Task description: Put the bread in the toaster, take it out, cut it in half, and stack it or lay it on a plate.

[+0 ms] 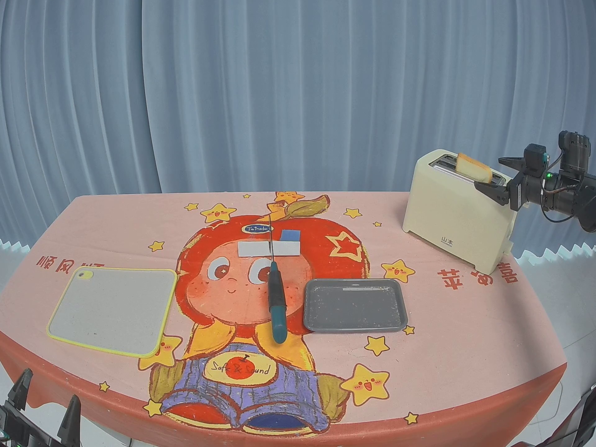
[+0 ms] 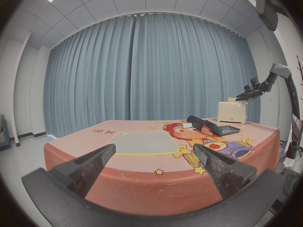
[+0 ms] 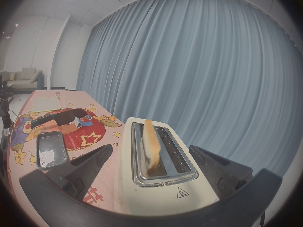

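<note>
Hiding half in the toaster [image 3: 126, 177], bread [image 3: 151, 145] before the wide-spread right hand [image 1: 489, 172].

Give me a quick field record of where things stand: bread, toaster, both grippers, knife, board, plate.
bread: standing in the toaster slot, top sticking out
toaster: far right of the table
right gripper: open at the toaster's top, fingers clear of the bread
left gripper: open, holding nothing, low off the table's near left edge
knife: between board and tray, ungrasped
cutting board: left side, bare
grey tray: right of the knife, no bread on it
</note>
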Controlling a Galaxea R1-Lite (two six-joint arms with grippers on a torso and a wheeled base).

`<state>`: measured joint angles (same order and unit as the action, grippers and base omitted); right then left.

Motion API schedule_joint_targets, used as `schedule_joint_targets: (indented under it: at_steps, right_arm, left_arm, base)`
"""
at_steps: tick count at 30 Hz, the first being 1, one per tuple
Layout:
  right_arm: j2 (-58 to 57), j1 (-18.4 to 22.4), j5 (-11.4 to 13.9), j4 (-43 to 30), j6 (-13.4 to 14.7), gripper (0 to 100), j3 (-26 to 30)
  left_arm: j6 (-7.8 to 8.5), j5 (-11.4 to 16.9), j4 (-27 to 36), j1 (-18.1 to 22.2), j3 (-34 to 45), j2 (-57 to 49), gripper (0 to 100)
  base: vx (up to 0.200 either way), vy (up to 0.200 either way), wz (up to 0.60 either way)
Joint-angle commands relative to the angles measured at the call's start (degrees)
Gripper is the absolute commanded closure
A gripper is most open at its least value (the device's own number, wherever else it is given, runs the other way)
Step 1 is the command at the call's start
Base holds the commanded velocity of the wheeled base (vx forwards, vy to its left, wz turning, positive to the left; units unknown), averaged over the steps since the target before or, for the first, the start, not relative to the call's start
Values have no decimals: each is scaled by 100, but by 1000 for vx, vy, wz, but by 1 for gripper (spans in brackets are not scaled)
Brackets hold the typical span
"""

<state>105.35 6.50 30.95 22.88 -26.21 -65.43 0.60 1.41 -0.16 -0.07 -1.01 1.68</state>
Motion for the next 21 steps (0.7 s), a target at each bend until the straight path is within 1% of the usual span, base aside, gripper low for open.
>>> schedule_joint_targets:
  at_steps: [1, 3, 5, 10, 11, 12, 13, 15, 16, 17, 18, 19, 21]
  right_arm:
    - [-41, 45, 16, 6, 2, 0, -14]
    - [-102, 45, 16, 6, 28, 0, -67]
    - [-217, 45, 16, 6, 178, 0, -58]
    - [-700, -43, -28, -3, 1057, 0, 74]
    - [-806, -52, -45, -3, 1188, 0, 118]
    - [-832, -52, -45, -3, 1215, 0, 135]
    - [-1017, -43, -89, -3, 1364, 0, 285]
    - [-1104, -43, -116, -3, 1417, 0, 373]
    - [-1342, -17, -195, -3, 1593, 0, 707]
    - [-1482, 1, -248, -3, 1681, 0, 900]
    - [-1614, 18, -274, -3, 1786, 0, 1067]
    - [-1649, 18, -274, 6, 1821, 0, 1111]
    - [-1992, 27, -291, 6, 2155, 0, 1436]
  left_arm:
    - [2, -1, -2, -1, 101, 8, 0]
    - [-7, -1, -2, -1, 101, -1, 0]
    - [2, -1, -2, -1, 101, 8, 0]
    - [2, -1, -2, -1, 101, 8, 0]
    - [2, -1, -2, -1, 101, 8, 0]
    - [-7, -1, -2, -1, 101, -1, 0]
    - [2, -1, -2, -1, 101, -1, 0]
    - [2, -1, -2, -1, 101, 8, 0]
    - [2, -1, -2, -1, 101, 8, 0]
    - [2, -1, -2, -1, 101, 8, 0]
    - [2, -1, -2, -1, 101, 8, 0]
    - [-7, -1, -2, -1, 101, -1, 0]
    - [2, -1, -2, -1, 101, -1, 0]
  base:
    - [0, 0, 0]
    - [0, 0, 0]
    - [0, 0, 0]
    - [0, 0, 0]
    - [0, 0, 0]
    - [0, 0, 0]
    - [0, 0, 0]
    - [0, 0, 0]
    - [0, 0, 0]
    - [0, 0, 0]
    - [0, 0, 0]
    - [0, 0, 0]
    - [0, 0, 0]
